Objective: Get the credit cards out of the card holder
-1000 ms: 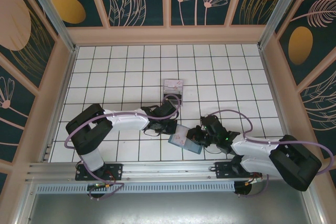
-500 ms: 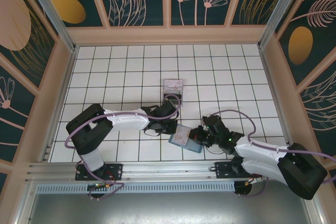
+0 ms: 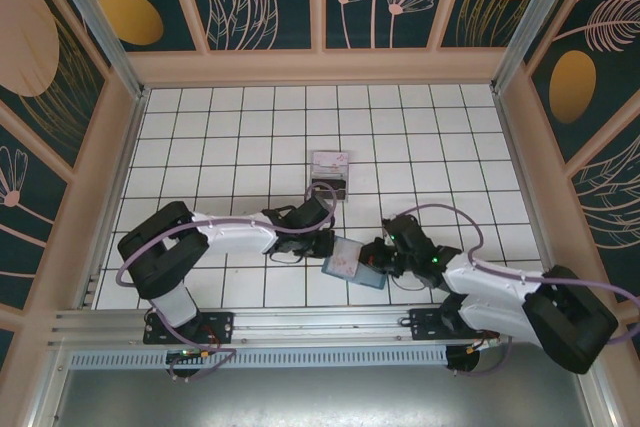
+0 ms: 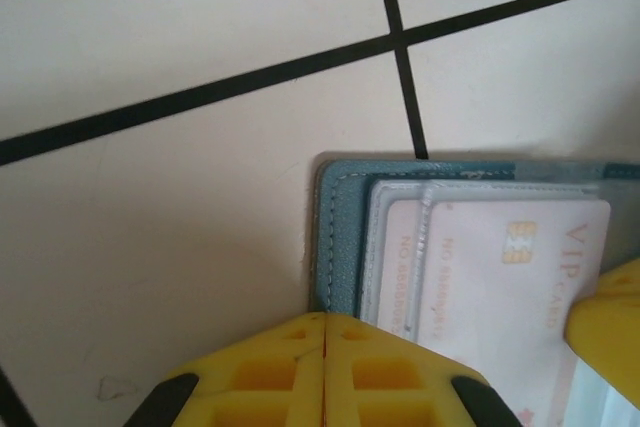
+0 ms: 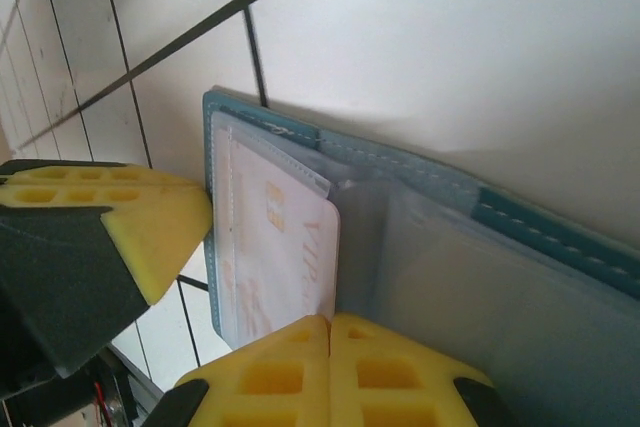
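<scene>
Teal holder lying open on the white tiled surface, in the rows nearest the arm bases and between the two pincers. Left pincer: yellow jaws pressed together with no gap, tips at the holder's stitched edge. Whether that edge is pinched or merely touched cannot be told. Right pincer: jaws likewise fully together, tips against the inner side edge of the VIP card; no grip can be confirmed. Pale card, printed VIP with a gold chip, sits inside a clear pocket of the panel nearer the left pincer. In the right wrist view the left pincer stands just beside the middle of the holder's short edge. Farther back on the surface, just behind the left pincer, lie a pink rectangle and a dark item just beside it.
</scene>
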Motion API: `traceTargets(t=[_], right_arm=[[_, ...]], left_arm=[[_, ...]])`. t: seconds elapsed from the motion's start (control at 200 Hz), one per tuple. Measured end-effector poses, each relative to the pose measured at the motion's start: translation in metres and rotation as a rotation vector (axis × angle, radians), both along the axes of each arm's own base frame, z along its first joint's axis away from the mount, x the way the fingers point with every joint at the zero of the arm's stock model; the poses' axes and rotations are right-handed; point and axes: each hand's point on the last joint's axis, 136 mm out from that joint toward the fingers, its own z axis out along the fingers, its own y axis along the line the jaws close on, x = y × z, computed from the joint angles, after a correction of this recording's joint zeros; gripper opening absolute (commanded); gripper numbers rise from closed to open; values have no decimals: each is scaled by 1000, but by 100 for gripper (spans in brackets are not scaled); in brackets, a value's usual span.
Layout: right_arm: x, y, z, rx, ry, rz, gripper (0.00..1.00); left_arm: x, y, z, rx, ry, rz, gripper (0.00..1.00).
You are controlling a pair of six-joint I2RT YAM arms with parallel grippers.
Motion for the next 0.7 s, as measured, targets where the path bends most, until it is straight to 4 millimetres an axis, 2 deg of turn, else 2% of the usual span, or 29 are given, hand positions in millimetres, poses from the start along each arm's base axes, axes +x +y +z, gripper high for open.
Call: traceTargets(t=[0.255, 0.445, 0.701], right_arm=[[17, 28, 1, -51, -11, 132, 2], [24, 41, 4, -58, -27, 196, 2], [20, 42, 1, -53, -13, 214, 2]], left_arm=[[-17, 30, 1, 3, 23, 62, 9], [-22, 50, 2, 56, 32, 102, 13], [-21, 49, 8, 69, 40, 115, 25]])
